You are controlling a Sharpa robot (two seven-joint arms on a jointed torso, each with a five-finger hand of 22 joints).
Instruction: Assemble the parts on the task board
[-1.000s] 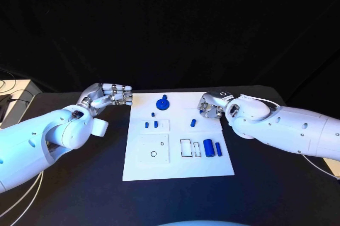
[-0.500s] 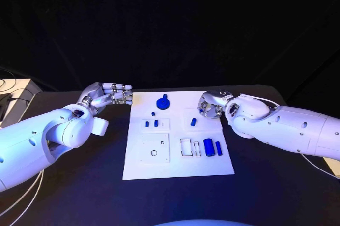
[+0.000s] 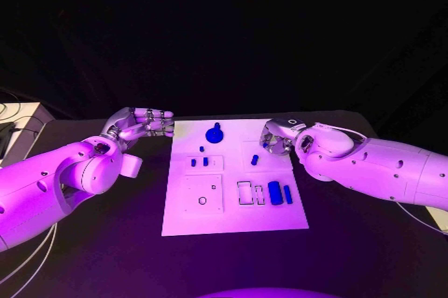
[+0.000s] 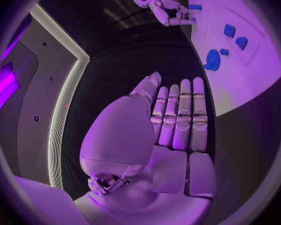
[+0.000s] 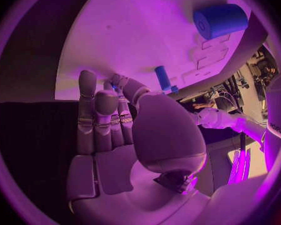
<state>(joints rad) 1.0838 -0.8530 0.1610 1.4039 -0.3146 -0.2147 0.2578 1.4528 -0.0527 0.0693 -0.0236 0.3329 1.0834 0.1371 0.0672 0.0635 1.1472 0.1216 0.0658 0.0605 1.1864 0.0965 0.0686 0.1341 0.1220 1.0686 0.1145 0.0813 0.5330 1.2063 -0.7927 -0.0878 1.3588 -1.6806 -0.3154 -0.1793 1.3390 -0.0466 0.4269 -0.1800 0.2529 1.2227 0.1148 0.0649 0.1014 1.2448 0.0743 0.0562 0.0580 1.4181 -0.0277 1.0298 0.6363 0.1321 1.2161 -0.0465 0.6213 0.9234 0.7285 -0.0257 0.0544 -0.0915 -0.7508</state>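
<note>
We judge the right hand (image 3: 274,142), fingers closed on a small blue part, could knock the small blue peg (image 3: 254,160) beside it out of reach. The left hand (image 3: 142,124) waits off the white board's (image 3: 234,217) far left corner, fingers together; blue parts sit across the board.

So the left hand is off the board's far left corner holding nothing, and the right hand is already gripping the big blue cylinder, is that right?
Not quite. The right hand holds a small blue part: the head view shows it at the task board's far right edge, while the big blue cylinder lies untouched on the board nearer the robot. The rest stands: the left hand is off the board's far left corner, holding nothing.
</note>
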